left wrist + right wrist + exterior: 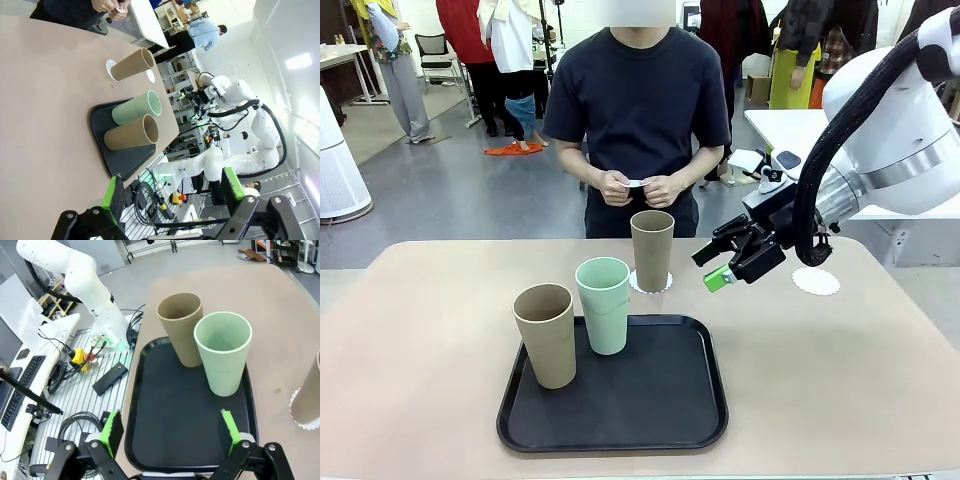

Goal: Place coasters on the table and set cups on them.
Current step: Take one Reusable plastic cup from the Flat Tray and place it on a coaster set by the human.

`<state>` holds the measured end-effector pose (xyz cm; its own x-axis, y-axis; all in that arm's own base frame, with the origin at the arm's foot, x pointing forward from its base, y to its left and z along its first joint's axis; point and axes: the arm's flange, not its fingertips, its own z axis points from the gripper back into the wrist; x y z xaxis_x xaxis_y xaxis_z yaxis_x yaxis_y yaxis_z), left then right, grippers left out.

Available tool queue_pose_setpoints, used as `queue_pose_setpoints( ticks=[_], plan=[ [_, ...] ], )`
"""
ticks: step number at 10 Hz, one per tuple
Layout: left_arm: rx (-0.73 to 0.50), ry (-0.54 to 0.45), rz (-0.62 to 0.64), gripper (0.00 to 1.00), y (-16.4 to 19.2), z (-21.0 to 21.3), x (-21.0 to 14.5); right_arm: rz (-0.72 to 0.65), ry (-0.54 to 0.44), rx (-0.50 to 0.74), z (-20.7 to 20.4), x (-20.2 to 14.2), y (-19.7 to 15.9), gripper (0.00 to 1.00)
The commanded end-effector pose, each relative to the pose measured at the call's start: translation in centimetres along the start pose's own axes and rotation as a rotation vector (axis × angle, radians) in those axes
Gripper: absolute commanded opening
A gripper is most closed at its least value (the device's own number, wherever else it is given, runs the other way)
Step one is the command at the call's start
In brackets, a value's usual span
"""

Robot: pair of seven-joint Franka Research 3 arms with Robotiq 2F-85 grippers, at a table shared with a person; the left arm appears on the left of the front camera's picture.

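Mint cup (604, 305): upright on tray (650, 400), far-left part. Right gripper (710, 268): jaws open, empty, hovering by tray's far-right corner, cup to its left. Bare coaster (816, 282): right of tray.

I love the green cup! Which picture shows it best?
The right wrist view: the green cup is close and upright on the tray. The front view shows it smaller, the left wrist view farther off and sideways.

Matt cups (604, 305), smooth plastic tray (630, 400), papery coasters (816, 282), matt table (840, 380)
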<state>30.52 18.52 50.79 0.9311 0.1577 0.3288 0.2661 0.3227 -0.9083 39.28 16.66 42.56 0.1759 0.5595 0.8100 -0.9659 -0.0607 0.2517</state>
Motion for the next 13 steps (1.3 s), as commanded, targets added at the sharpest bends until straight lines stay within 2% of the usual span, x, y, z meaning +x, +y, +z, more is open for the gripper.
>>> queue_pose_setpoints(
  ticks=[1,2,4,6,7,8,10,11,13],
  plan=[
    [-0.014,-0.008,-0.004,1.00,-0.2,0.2,0.0,-0.001,0.006,-0.009,0.0,-0.2,-0.1,1.00],
    [-0.014,-0.008,-0.004,1.00,-0.2,0.2,0.0,0.159,-0.065,-0.001,-1.0,-1.6,1.2,1.00],
    [-0.014,-0.008,-0.004,1.00,-0.2,0.2,0.0,0.242,-0.128,0.068,-3.0,-3.9,2.7,1.00],
    [-0.014,-0.008,-0.004,1.00,-0.2,0.2,0.0,0.262,-0.165,0.085,-3.4,-5.9,3.3,1.00],
    [-0.014,-0.008,-0.004,1.00,-0.2,0.2,0.0,0.240,-0.182,0.046,-3.5,-7.0,2.6,1.00],
    [-0.014,-0.008,-0.004,1.00,-0.2,0.2,0.0,0.207,-0.237,-0.047,-3.4,-8.1,1.5,1.00],
    [-0.014,-0.008,-0.004,1.00,-0.2,0.2,0.0,0.150,-0.286,-0.195,-3.9,-9.7,-0.1,1.00],
    [-0.014,-0.008,-0.004,1.00,-0.2,0.2,0.0,0.138,-0.307,-0.238,-4.3,-10.2,-0.8,1.00],
    [-0.014,-0.008,-0.004,1.00,-0.2,0.2,0.0,0.145,-0.342,-0.222,-5.3,-11.2,-1.5,1.00]
  ],
)
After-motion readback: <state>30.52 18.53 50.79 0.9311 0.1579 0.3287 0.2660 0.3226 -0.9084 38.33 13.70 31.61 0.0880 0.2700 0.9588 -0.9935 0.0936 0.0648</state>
